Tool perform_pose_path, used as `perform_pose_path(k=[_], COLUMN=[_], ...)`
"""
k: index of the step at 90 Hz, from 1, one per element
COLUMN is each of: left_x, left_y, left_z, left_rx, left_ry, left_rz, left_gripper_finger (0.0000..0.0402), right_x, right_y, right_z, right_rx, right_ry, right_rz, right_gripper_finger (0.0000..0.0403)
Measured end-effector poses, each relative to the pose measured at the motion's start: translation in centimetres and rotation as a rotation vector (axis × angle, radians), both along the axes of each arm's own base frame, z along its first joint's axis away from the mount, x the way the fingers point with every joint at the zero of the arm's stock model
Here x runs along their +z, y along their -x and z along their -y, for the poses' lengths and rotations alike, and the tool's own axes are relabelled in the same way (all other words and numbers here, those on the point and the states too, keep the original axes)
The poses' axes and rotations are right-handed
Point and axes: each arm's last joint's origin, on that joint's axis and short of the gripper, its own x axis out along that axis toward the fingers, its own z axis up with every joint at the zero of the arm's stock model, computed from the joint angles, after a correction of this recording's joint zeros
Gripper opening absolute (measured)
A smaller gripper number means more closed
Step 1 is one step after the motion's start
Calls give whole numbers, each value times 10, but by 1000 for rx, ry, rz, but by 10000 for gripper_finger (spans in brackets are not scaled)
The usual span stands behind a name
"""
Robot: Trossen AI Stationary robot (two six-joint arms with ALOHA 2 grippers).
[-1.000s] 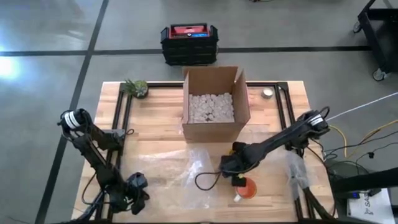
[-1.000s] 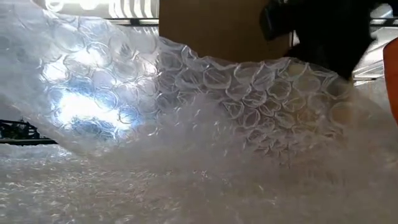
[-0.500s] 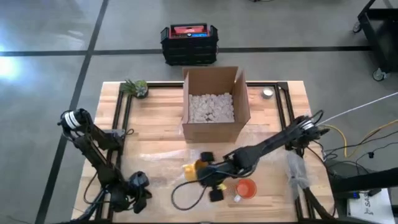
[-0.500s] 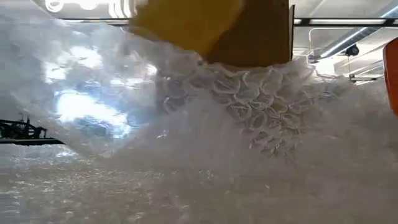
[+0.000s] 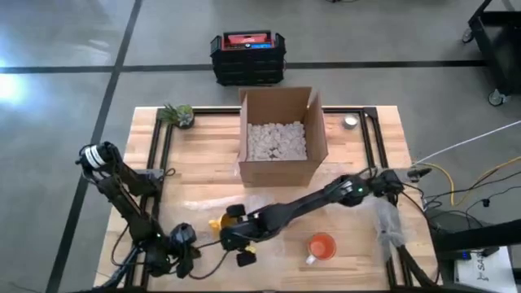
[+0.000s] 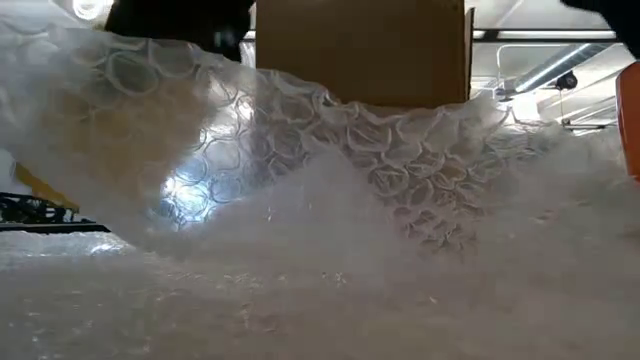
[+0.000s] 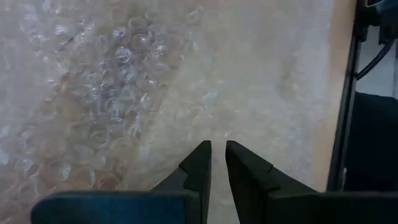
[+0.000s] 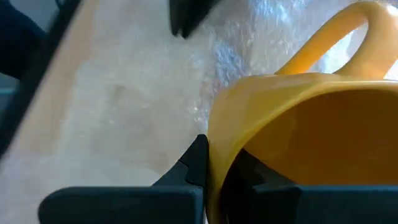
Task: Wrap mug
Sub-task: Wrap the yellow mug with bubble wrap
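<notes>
Left gripper [image 7: 217, 163]: fingers nearly together, low at the tabletop's front-left corner.
Right gripper [image 8: 214, 163]: arm stretched toward front-left, fingers clamped on a rim.

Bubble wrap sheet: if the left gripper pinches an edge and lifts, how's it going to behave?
Probably floppy: the bubble wrap already humps and folds on the table in the low view. Likely very light, so it may drag or shift as the right gripper sets the yellow mug on it. Its film looks glossy, so the nearly closed left gripper may need a firm pinch.

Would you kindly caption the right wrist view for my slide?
Right gripper pinching the yellow mug's rim above bubble wrap on the table.
</notes>
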Motion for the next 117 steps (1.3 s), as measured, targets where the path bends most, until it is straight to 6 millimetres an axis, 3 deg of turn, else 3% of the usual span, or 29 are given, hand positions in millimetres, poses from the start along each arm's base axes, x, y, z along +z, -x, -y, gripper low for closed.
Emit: perform_pose_path(k=[27,53,61,70,76,82,92,105,117], left_x=[3,5,7,8,9,10,10,10,10], left_y=[-2,-3,-3,-3,-3,-3,-3,-3,-3], left_z=[1,0,0,0,0,0,-1,-1,-1], left_rx=[-2,-3,-3,-4,-4,-4,-9,-9,-10], left_ry=[1,9,14,20,24,27,21,19,18], left_rz=[7,13,16,19,21,23,24,25,25], left_gripper_finger=[36,36,36,36,36,36,36,36,36], right_x=[-6,0,14,46,64,68,51,29,14], right_y=[-1,-2,2,13,27,41,57,73,81], right_z=[1,0,2,5,9,8,-10,-41,-61], right_rx=[21,42,51,39,32,8,13,96,61], right_ry=[-23,-24,-21,-37,-30,-25,8,41,2], right_rz=[-8,25,33,34,-32,-135,-261,-298,-283], right_gripper_finger=[42,142,173,198,210,218,224,216,200])
